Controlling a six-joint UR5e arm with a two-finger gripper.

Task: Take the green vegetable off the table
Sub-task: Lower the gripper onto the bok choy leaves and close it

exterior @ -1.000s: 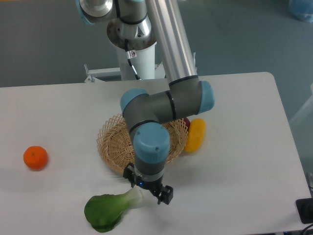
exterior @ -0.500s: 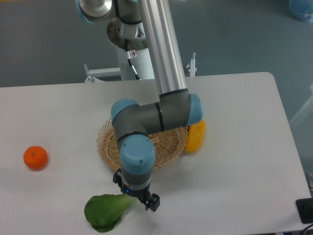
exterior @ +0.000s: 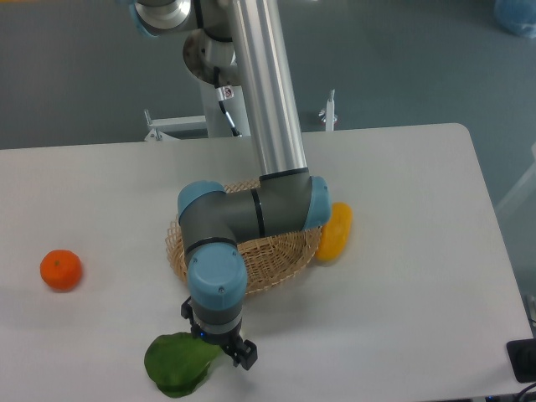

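The green vegetable (exterior: 177, 365) lies on the table (exterior: 402, 276) near its front edge, at about 7 o'clock from the basket (exterior: 276, 255). Its broad dark leaf spreads toward 8 o'clock, and its long axis runs from there up toward 2 o'clock, where the stem end disappears under the arm's wrist. The pale stem itself is hidden.

The gripper (exterior: 219, 350) hangs directly over that stem end, pointing down, so the leaf lies just off its 8 o'clock side. One dark fingertip (exterior: 244, 356) shows at the 4 o'clock side of the wrist, clear of the leaf; the other shows at the wrist's 10 o'clock side, and the jaws are spread, not closed on the stem.

The wicker basket sits at mid-table, partly covered by the arm's elbow. A yellow oblong fruit (exterior: 335, 232) rests just beside the basket at its 3 o'clock side. An orange (exterior: 61, 270) lies well apart, at 9 o'clock, near the table's left edge.
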